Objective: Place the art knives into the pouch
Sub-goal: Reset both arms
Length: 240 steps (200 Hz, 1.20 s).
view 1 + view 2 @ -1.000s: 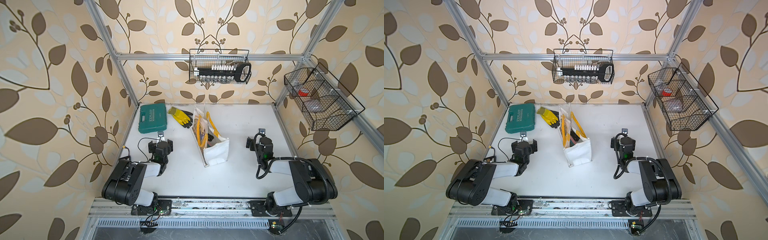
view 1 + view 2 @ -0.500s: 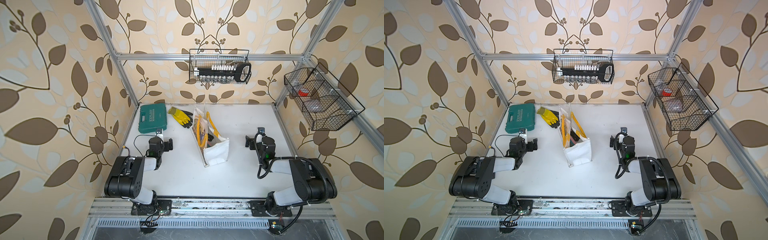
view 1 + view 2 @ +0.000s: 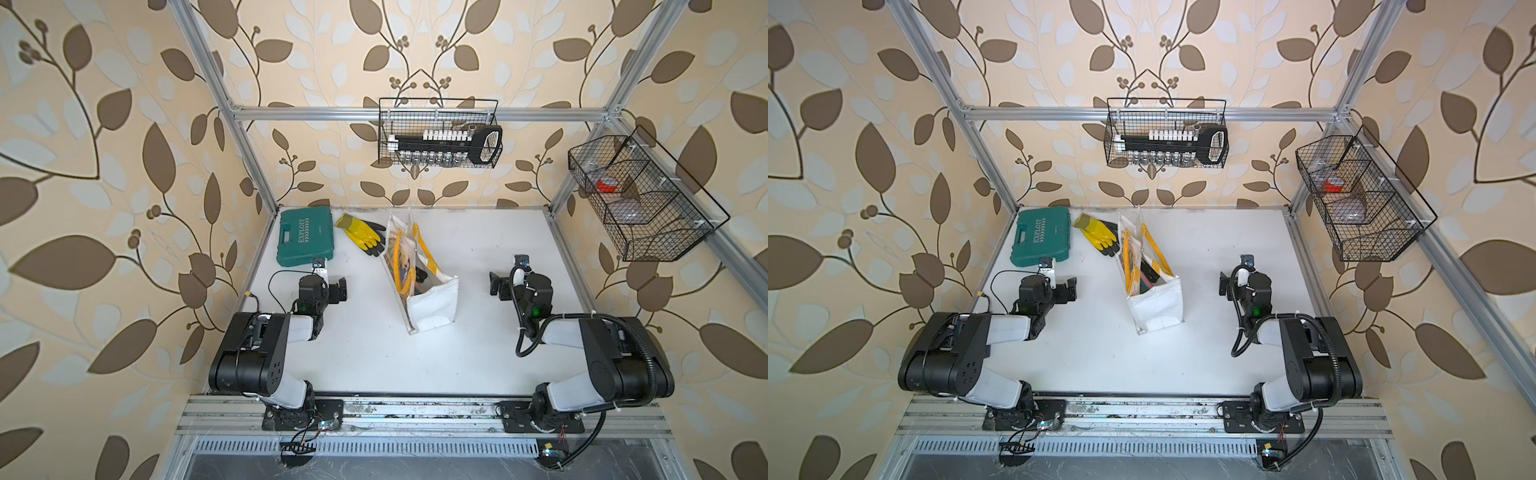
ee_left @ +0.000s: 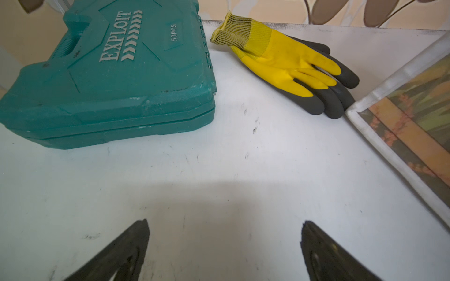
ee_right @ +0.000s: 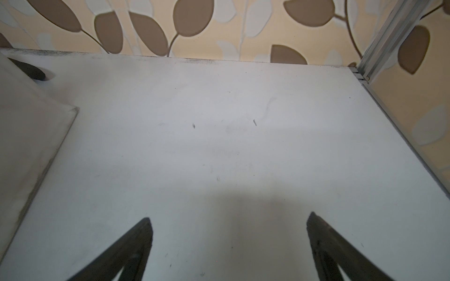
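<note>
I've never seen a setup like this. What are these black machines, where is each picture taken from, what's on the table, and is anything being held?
They are two robot arms mounted at the front edge of a white table. Both top views look down from overhead; the remaining pictures come from cameras on the wrists. The left gripper and right gripper are open, holding nothing. On the table are a pouch with yellow handles, a green tool case and a yellow glove. Dark items lie inside the pouch; I cannot tell whether one is the art knife.
</note>
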Each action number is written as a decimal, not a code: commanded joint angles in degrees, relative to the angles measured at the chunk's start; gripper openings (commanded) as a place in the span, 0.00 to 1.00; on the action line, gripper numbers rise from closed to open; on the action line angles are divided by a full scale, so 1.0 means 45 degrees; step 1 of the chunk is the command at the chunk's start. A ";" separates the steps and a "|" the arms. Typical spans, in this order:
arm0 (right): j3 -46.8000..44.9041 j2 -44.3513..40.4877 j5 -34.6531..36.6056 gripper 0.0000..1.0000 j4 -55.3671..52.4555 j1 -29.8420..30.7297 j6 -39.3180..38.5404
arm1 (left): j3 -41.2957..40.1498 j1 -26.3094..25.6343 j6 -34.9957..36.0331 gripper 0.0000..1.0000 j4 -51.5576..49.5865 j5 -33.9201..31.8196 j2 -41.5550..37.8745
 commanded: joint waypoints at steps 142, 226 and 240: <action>0.0251 0.0197 -0.0222 1.00 -0.0184 -0.0065 0.0012 | 0.0121 0.0033 -0.0158 0.99 0.0309 -0.0267 -0.0058; 0.0152 0.0139 -0.0129 1.00 -0.0048 -0.0158 0.0169 | -0.0045 0.0026 -0.0397 0.99 0.0535 -0.0891 -0.0120; -0.0088 0.0082 0.0385 1.00 0.0336 -0.0240 0.0480 | -0.0978 0.0037 -0.1512 0.99 0.1809 -0.3349 -0.0435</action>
